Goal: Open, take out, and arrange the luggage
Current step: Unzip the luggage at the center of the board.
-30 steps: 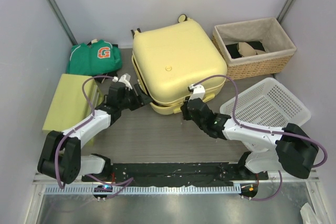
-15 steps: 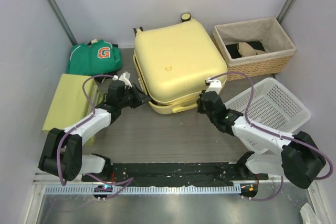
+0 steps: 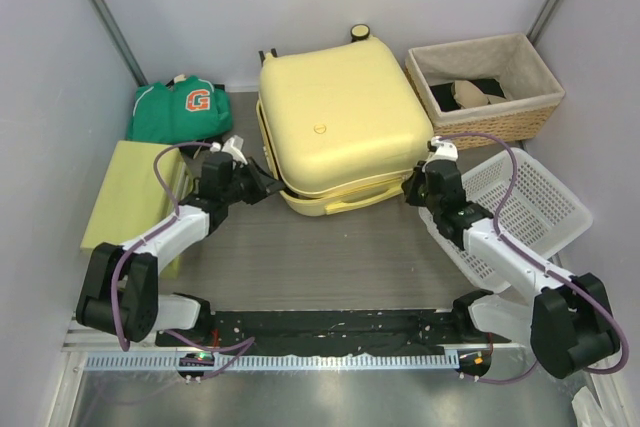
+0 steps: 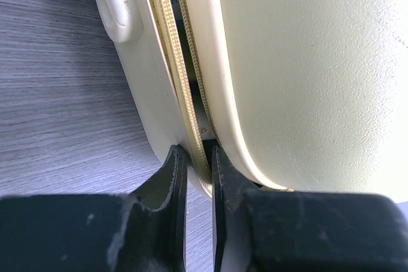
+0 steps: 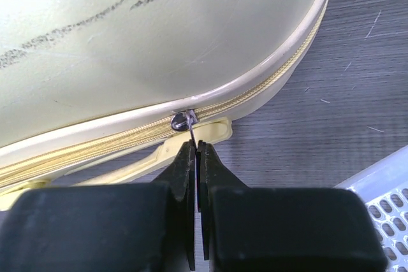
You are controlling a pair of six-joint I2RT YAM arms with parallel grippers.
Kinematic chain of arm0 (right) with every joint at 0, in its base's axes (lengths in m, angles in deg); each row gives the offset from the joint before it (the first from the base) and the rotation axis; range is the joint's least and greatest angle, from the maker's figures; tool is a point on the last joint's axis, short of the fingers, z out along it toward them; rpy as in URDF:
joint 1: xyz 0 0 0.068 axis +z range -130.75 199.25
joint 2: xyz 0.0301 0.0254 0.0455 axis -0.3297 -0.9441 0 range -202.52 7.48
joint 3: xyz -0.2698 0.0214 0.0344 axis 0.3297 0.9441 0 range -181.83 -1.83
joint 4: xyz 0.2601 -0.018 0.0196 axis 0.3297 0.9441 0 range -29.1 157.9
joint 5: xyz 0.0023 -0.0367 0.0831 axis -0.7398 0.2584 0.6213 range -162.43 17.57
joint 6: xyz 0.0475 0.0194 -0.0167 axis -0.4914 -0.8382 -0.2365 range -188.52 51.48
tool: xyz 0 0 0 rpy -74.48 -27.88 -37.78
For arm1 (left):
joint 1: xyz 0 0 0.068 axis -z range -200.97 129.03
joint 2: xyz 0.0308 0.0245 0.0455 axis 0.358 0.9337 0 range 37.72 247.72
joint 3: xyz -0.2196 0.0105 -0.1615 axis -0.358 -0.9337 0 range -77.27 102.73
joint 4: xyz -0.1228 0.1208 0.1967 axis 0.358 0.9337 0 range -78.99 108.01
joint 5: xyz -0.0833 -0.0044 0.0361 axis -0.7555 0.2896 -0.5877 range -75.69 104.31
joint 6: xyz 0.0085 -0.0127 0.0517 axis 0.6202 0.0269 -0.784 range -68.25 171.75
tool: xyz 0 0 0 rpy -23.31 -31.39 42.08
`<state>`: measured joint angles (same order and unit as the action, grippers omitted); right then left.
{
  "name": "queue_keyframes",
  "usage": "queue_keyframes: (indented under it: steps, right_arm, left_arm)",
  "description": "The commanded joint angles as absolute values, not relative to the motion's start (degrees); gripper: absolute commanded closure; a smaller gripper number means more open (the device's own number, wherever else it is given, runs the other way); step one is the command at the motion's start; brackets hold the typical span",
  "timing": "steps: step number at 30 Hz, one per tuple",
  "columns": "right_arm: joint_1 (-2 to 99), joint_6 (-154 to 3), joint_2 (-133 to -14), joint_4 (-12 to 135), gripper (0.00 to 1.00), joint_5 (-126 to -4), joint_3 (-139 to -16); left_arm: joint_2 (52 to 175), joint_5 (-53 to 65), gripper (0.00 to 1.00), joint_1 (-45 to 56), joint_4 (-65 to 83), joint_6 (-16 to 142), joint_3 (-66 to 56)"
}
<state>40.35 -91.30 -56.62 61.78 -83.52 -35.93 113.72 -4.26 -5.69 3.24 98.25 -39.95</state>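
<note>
The luggage [image 3: 340, 117], a pale yellow hard-shell case, lies flat at the middle back, lid on top. My left gripper [image 3: 268, 185] is at its front left corner. In the left wrist view the left gripper [image 4: 199, 151] is shut on the zipper band [image 4: 191, 119] between the two shells of the luggage [image 4: 306, 62]. My right gripper [image 3: 418, 185] is at the front right corner. In the right wrist view the right gripper [image 5: 196, 146] is shut on the small metal zipper pull [image 5: 183, 121], just below the lid of the luggage [image 5: 159, 30].
A wicker basket [image 3: 520, 122] with dark and tan items stands at the back right. Under my right arm lies a white plastic basket [image 3: 545, 197]. A green garment with a "G" [image 3: 180, 107] and a yellow-green box [image 3: 130, 192] are on the left.
My right gripper has slid right along the luggage's front edge to its right corner, holding the zipper pull. The left gripper has closed on the zipper band. The luggage shifted slightly right.
</note>
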Motion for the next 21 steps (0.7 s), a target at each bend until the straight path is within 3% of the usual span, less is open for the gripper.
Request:
queue_keyframes:
  steps: [1,13,21]
  right_arm:
    - [33.5,-87.59,-56.77,62.48,0.99,-91.94,-37.51]
    - [28.92,-86.18,-52.2,63.27,0.99,-96.06,-36.63]
    - [26.55,-85.83,-57.2,61.16,0.99,-92.3,-39.35]
  left_arm:
    - [115.24,8.41,1.0,-10.95,7.31,91.39,-40.1]
    - [113.66,8.86,1.0,-14.56,8.81,89.98,-39.74]
    - [112.86,9.03,1.0,-16.75,8.9,89.81,-39.31]
